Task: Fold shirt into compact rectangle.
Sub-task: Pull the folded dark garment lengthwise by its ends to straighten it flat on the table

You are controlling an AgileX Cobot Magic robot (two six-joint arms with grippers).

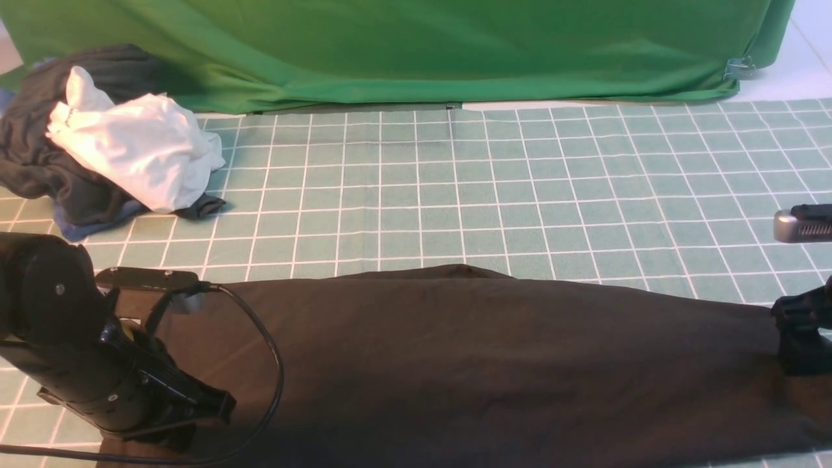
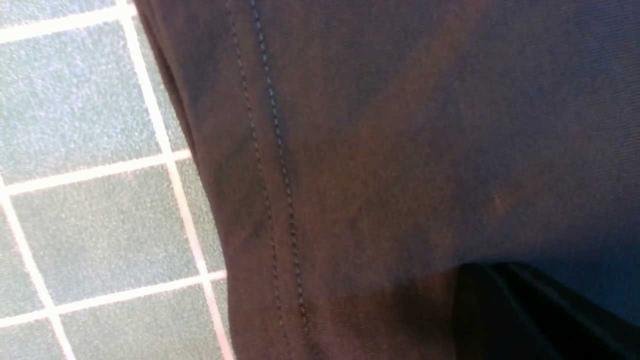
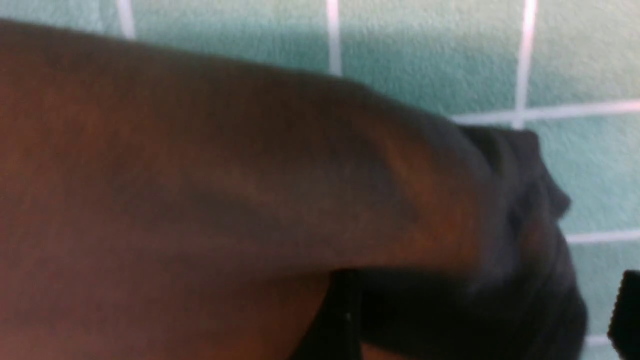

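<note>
The shirt (image 1: 468,351) lies spread wide across the near part of the checked mat, plain dark brown side up; its print and neck label are hidden. My left gripper (image 1: 195,409) is down on the shirt's left end. In the left wrist view a stitched hem (image 2: 270,165) runs beside the mat, and only one dark finger (image 2: 525,315) shows against the cloth. My right gripper (image 1: 803,351) is at the shirt's tapered right end. In the right wrist view its fingers (image 3: 627,310) stand apart, with a bunched edge of cloth (image 3: 525,225) between them and a strip of mat showing beside one finger.
A pile of clothes sits at the back left: a white garment (image 1: 143,153) on a dark grey one (image 1: 39,149) with a blue edge. A green backdrop cloth (image 1: 416,45) hangs along the far side. The green grid mat (image 1: 455,182) covers the table.
</note>
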